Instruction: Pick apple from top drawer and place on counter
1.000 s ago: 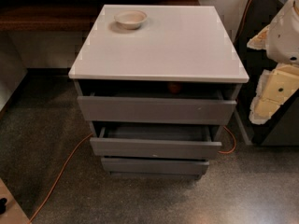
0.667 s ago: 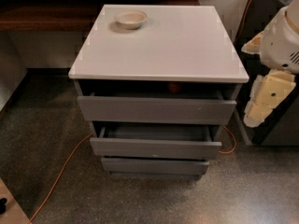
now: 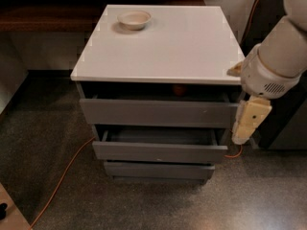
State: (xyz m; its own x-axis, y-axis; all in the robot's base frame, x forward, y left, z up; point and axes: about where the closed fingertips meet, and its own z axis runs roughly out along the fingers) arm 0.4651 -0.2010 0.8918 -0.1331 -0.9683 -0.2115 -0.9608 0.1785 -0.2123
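Note:
The apple [image 3: 179,89] shows only as a small red patch inside the top drawer [image 3: 158,113], mostly hidden under the front edge of the white counter [image 3: 163,47]. The top drawer is pulled out a little. My gripper [image 3: 248,123] hangs point-down at the cabinet's right front corner, beside the right end of the top drawer front and right of the apple. It holds nothing that I can see.
A shallow beige bowl [image 3: 134,19] sits at the counter's back left. The middle drawer [image 3: 158,150] is also pulled out, the bottom one [image 3: 158,169] slightly. An orange cable [image 3: 62,176] runs across the floor at left. A dark wooden ledge [image 3: 48,16] lies behind. A dark unit [image 3: 288,123] stands at right.
My arm has swung left and down, bringing the gripper from beside the cabinet to its right front corner. The drawers, bowl and apple have not moved.

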